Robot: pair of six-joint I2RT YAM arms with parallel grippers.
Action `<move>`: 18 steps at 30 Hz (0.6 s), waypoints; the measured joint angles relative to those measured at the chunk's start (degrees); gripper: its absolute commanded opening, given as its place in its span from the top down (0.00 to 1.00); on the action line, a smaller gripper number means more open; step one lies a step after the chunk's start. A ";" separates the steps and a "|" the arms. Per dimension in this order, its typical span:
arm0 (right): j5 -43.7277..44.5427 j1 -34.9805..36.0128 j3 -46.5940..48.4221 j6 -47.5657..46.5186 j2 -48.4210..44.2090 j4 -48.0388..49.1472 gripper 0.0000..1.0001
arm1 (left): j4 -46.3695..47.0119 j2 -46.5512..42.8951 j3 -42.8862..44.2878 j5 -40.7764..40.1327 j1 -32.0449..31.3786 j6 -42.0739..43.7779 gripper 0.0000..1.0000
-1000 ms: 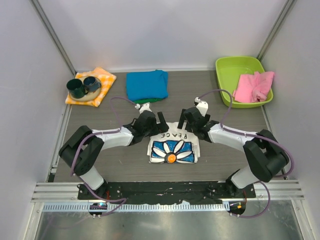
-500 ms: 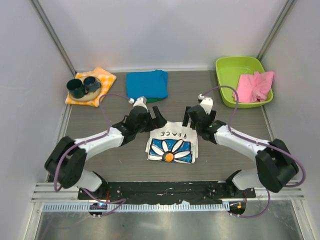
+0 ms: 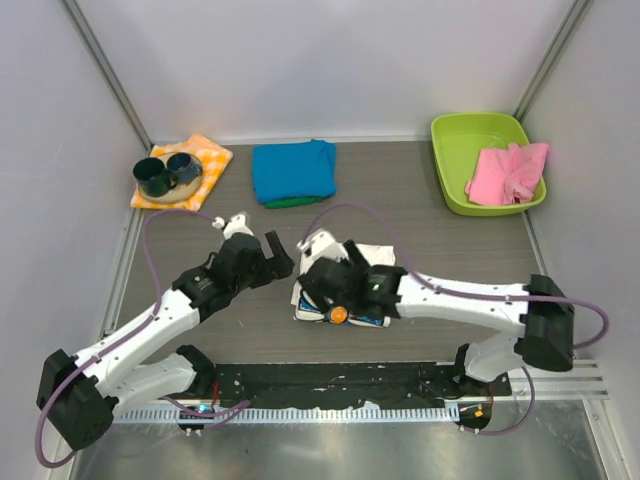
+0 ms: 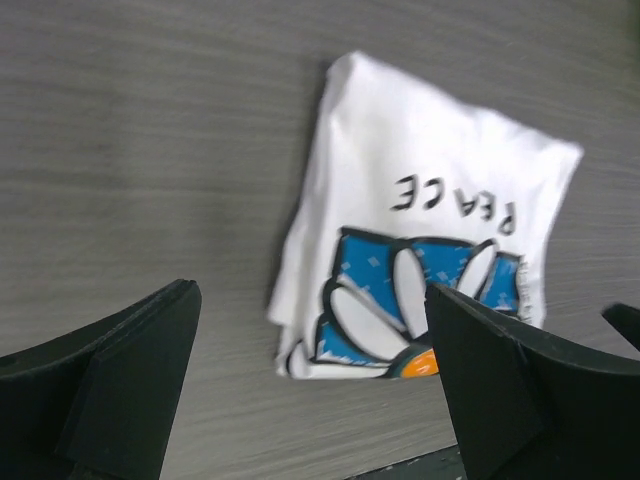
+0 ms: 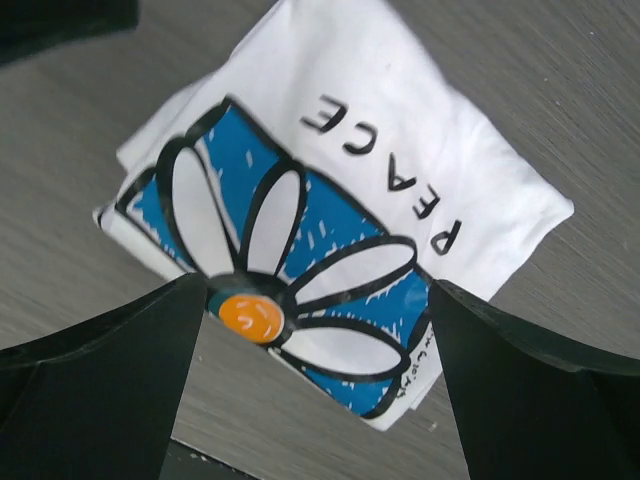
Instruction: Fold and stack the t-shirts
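The white t-shirt (image 3: 374,255) with the blue daisy and "PEACE" lettering lies folded on the table at centre front. It also shows in the left wrist view (image 4: 420,230) and the right wrist view (image 5: 330,180). My right gripper (image 3: 330,283) hovers over its left part, open and empty, and hides part of the print. My left gripper (image 3: 272,257) is open and empty just left of the shirt, apart from it. The turquoise t-shirt (image 3: 293,170) lies folded at the back centre, on top of a green one (image 3: 291,202) of which only an edge shows.
The orange-and-white checked cloth (image 3: 205,160) at the back left carries two dark cups (image 3: 152,177). A lime-green tray (image 3: 470,135) at the back right holds a pink cloth (image 3: 508,170). A black rail (image 3: 330,380) runs along the table's front edge.
My right gripper has swung left from the shirt's far right corner to over its left part. My left gripper has drawn back to the left. The shirt lies where it did.
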 measured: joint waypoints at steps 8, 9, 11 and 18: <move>20.00 20.33 5.07 -0.50 15.34 -16.00 0.00 | -9.94 -7.30 -7.91 -1.05 0.00 -4.24 0.00; 22.18 22.05 5.07 -0.52 16.65 -17.14 0.00 | -10.23 -8.74 -9.33 -1.01 0.00 -5.05 0.00; 26.64 25.57 5.01 -0.72 19.50 -19.10 0.00 | -11.58 -12.24 -12.09 -0.94 0.00 -6.97 0.00; 34.14 34.16 4.02 -3.87 21.90 -17.90 0.00 | -15.82 -22.16 -17.18 -1.01 0.00 -10.43 0.00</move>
